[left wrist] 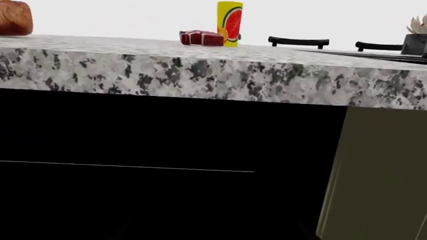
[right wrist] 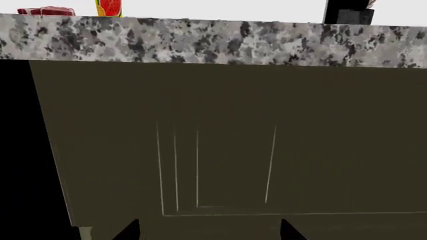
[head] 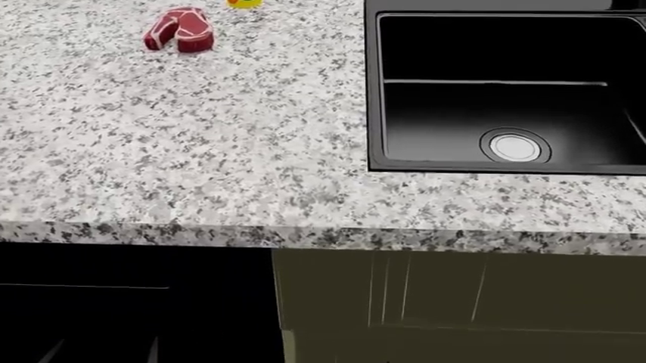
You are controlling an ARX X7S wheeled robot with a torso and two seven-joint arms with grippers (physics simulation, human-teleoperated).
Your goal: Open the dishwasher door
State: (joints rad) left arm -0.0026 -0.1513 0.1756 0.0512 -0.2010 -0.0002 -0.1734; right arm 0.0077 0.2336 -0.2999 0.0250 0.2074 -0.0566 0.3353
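Dishwasher door (left wrist: 167,165) flat black panel under granite desk (head: 202,151) edge, thin pale line across it, shut; olive cabinet front (right wrist: 233,140) just beside it, under black sink basin (head: 504,91). Raw steak (head: 180,30) and watermelon-print carton (left wrist: 229,22) on desk near each other. Right gripper (right wrist: 208,231): only dark fingertips in right wrist view, spread apart, facing cabinet. Left gripper: cannot tell state

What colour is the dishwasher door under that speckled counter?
Plain black, with one thin pale horizontal line across it. The dishwasher door shows best in the left wrist view.
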